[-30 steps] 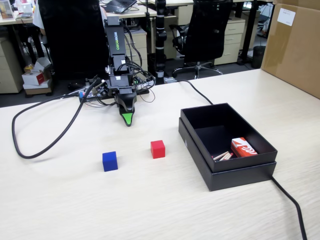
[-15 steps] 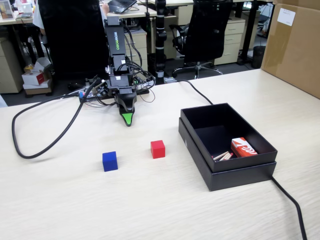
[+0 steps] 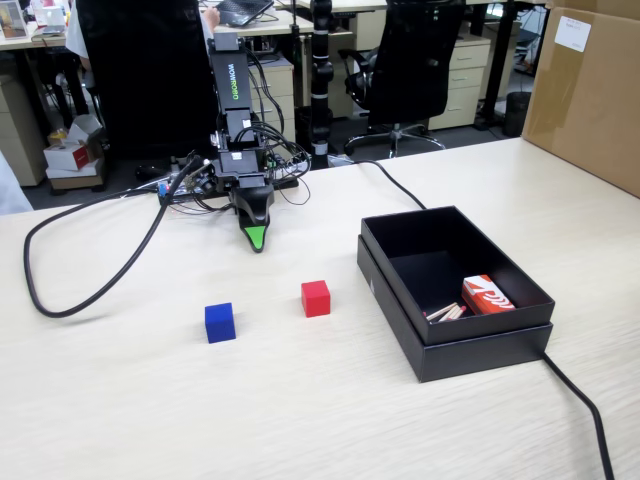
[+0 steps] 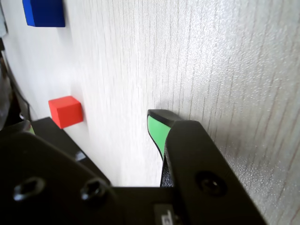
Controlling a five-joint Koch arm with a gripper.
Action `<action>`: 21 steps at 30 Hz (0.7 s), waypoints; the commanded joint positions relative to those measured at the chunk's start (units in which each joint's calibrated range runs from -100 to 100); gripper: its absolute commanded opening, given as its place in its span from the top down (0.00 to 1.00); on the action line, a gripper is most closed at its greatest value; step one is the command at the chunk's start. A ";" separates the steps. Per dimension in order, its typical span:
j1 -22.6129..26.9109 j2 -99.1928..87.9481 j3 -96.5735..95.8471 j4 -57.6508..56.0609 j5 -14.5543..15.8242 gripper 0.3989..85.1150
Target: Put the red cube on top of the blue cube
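The red cube [image 3: 316, 298] sits on the pale wood table, right of the blue cube [image 3: 220, 322]; the two are about a hand's width apart. My gripper [image 3: 257, 238] hangs tip-down over the table behind both cubes, touching neither. In the wrist view the green-padded finger [image 4: 157, 131] stands on the right. The other jaw is the dark mass at lower left, with bare table between them, so the gripper [image 4: 93, 127] is open and empty. The red cube [image 4: 65, 111] shows at mid left in the wrist view, and the blue cube [image 4: 44, 11] at the top left corner.
An open black box [image 3: 455, 335] stands right of the cubes and holds a red-and-white packet [image 3: 487, 295]. A black cable [image 3: 100, 290] loops over the table at the left. A cardboard box [image 3: 590, 90] stands at the far right. Chairs and desks stand behind.
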 commanded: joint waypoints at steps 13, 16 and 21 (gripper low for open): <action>2.05 7.99 29.97 -32.87 2.00 0.45; 2.44 12.23 35.86 -36.67 2.39 0.45; 3.42 24.63 50.64 -46.61 4.05 0.45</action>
